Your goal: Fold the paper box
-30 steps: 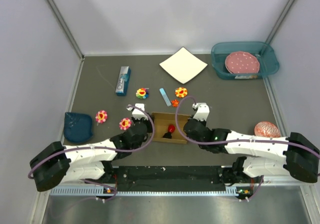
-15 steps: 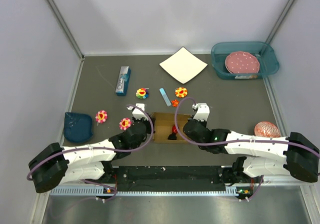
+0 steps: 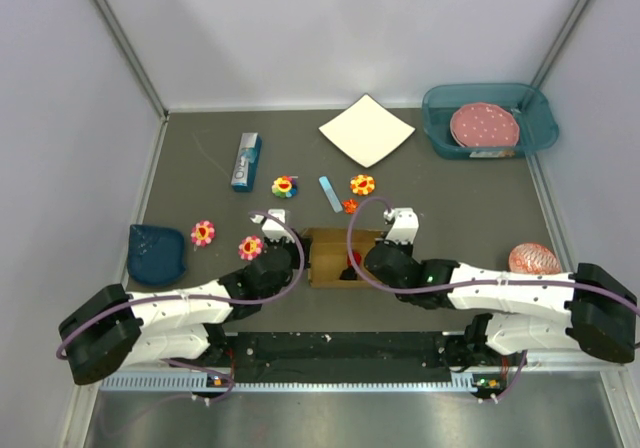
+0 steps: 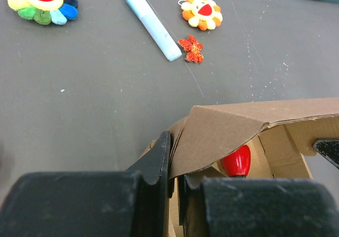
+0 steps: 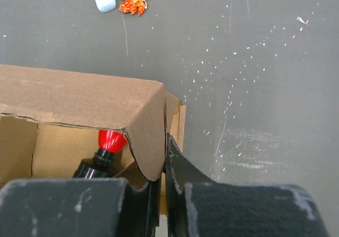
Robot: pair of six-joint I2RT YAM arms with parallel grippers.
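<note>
Left gripper (image 4: 175, 165) and right gripper (image 5: 163, 168) each clamped a lid corner of the paper box (image 3: 326, 254); lowering both evenly looked likeliest to keep it square.

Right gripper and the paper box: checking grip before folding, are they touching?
Touching: the right wrist view shows the right gripper pinching a flap of the paper box.

1. The box (image 3: 325, 258) is plain brown cardboard.
2. The bottle (image 5: 100, 160) is black with a red cap.
3. The sheet (image 3: 366, 129) is white.
4. The bin (image 3: 438, 136) is teal; its plate (image 3: 484, 125) is pink with white dots.
5. The stick (image 4: 152, 24) is pale blue.
6. The table (image 3: 460, 198) is dark grey with white flecks.
</note>
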